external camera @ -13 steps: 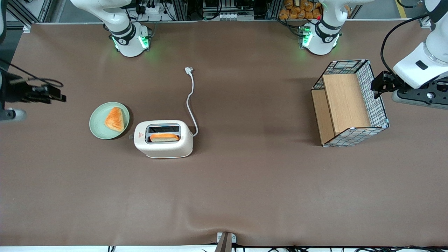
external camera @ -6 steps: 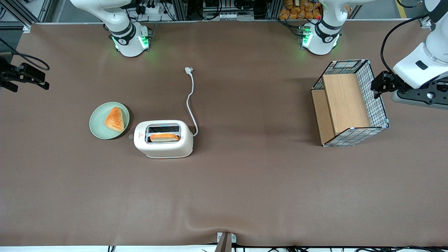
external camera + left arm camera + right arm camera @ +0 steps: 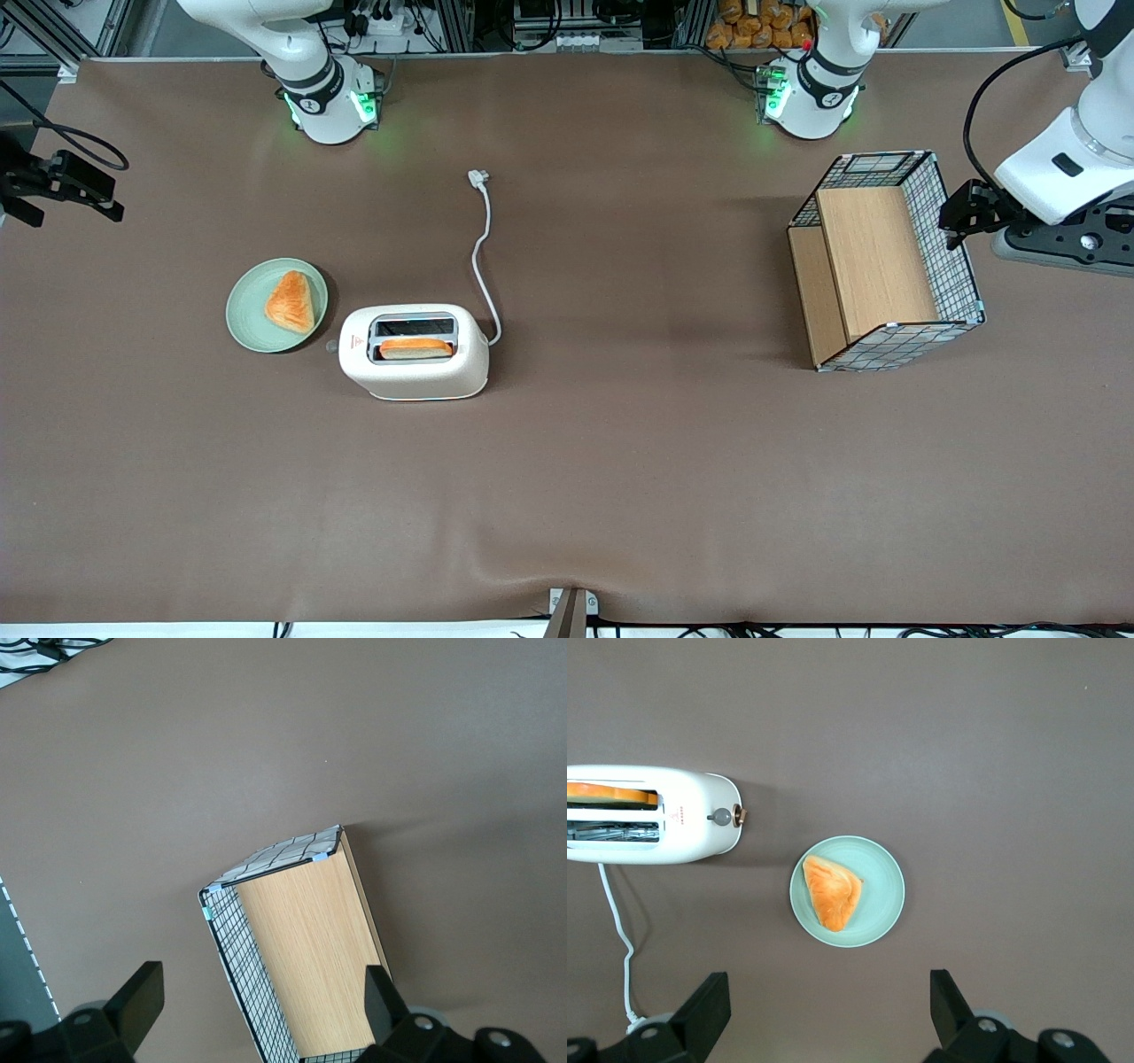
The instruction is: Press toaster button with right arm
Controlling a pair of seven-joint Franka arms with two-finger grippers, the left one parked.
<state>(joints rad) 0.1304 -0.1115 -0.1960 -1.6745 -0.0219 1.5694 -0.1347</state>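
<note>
The toaster [image 3: 415,352] stands on the brown worktop [image 3: 620,461] with one bread slice [image 3: 415,348] in the slot nearer the front camera; its button [image 3: 723,817] sticks out toward the green plate [image 3: 249,326], which carries a triangular pastry [image 3: 291,301]. A wire basket [image 3: 957,266] with a wooden insert sits toward the parked arm's end. The right arm's gripper [image 3: 828,1023] hangs high at the working arm's end, well apart from the toaster, jaws spread wide and empty. It has barely shifted since half a second ago.
</note>
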